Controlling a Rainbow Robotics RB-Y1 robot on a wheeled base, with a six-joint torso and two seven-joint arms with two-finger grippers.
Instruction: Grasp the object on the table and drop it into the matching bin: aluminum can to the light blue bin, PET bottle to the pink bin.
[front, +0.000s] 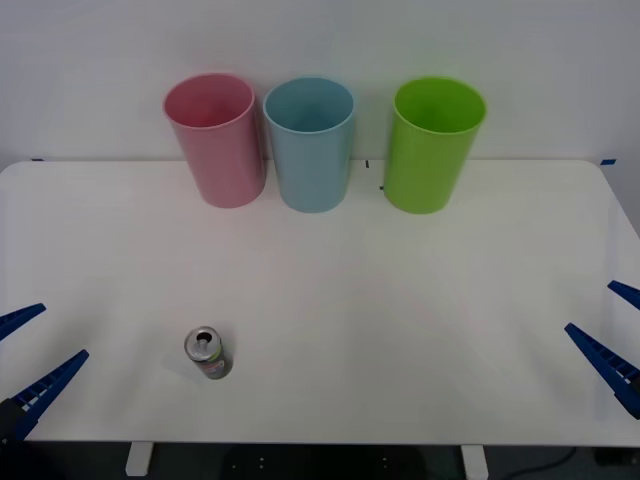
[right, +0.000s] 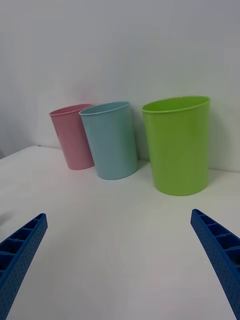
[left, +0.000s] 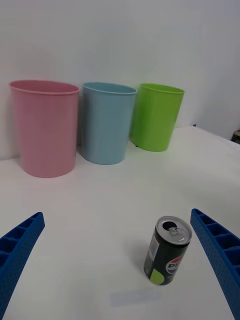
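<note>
A small silver aluminum can (front: 207, 352) with a dark label stands upright on the white table (front: 320, 290), near the front left. In the left wrist view the can (left: 167, 250) sits close ahead, toward one finger. My left gripper (front: 28, 352) hangs open at the table's front left edge, left of the can and apart from it. At the front right edge my right gripper (front: 612, 332) is open and empty. The pink bin (front: 214, 138) and the light blue bin (front: 310, 142) stand side by side at the back.
A lime green bin (front: 434, 142) stands right of the light blue one, against the white wall. The three bins also appear in the right wrist view: pink bin (right: 72, 136), light blue bin (right: 111, 140), green bin (right: 178, 144).
</note>
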